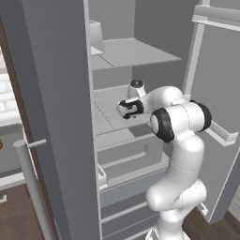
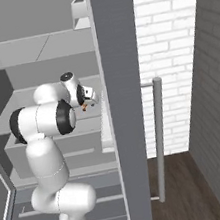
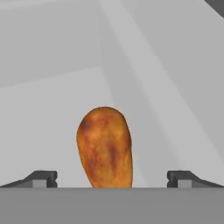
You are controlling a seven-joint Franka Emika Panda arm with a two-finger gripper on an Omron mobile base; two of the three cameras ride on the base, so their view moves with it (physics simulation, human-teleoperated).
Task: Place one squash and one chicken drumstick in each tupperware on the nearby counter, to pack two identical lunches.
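Chicken drumstick (image 3: 105,146), orange-brown and club-shaped with mottled darker patches, is lying on the pale grey fridge shelf (image 3: 48,113), sitting squarely between the two dark finger tips (image 3: 41,178) and just ahead of them. The two-finger gripper (image 3: 112,179) is standing wide open, gripping nothing. In the left base view, the white arm (image 1: 180,140) is reaching into the open grey fridge (image 1: 61,93).

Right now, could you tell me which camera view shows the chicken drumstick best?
The hand view: the chicken drumstick stands large and unobstructed between the open gripper tips. Both base views show just a small orange speck at the gripper, inside the fridge.
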